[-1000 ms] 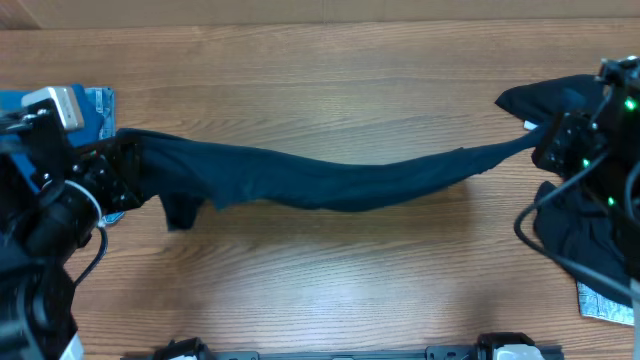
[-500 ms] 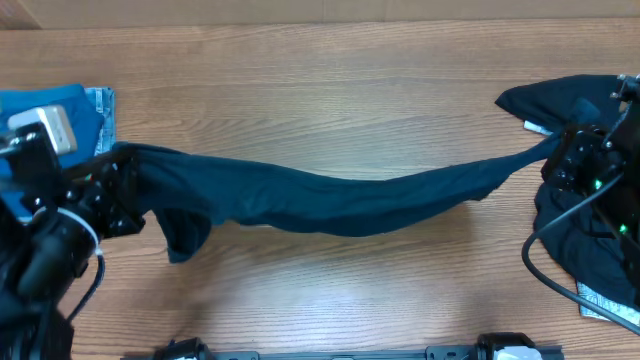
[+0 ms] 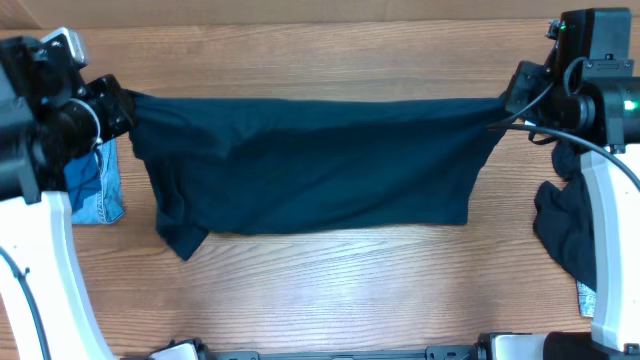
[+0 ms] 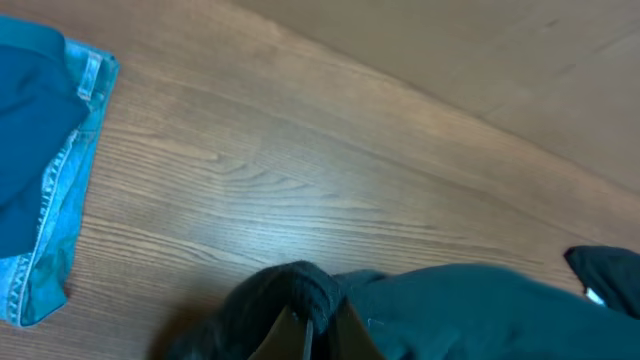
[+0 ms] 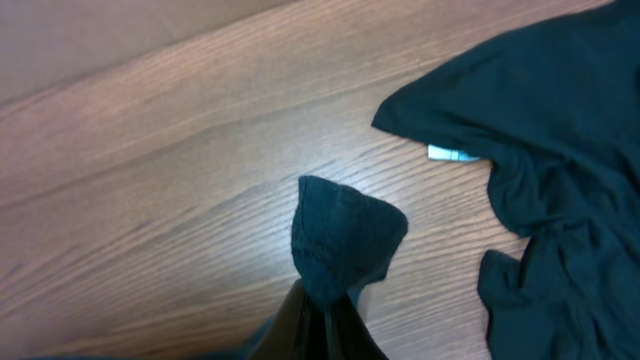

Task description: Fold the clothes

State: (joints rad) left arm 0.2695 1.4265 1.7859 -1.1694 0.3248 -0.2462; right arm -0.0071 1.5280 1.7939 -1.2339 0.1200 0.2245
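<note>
Overhead: left gripper (image 3: 124, 106), right gripper (image 3: 509, 101) pinch navy garment (image 3: 320, 165).

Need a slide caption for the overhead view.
Left tool and right tool stretch a dark navy garment across the table.

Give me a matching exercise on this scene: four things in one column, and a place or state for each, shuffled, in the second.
1. navy garment
2. light-blue denim
3. dark pile
4. left gripper

a. heaped at the right edge of the table
b. shut on a corner of cloth
c. spread wide across the middle
d. lies at the left edge

Pairs: 1-c, 2-d, 3-a, 4-b.
</note>
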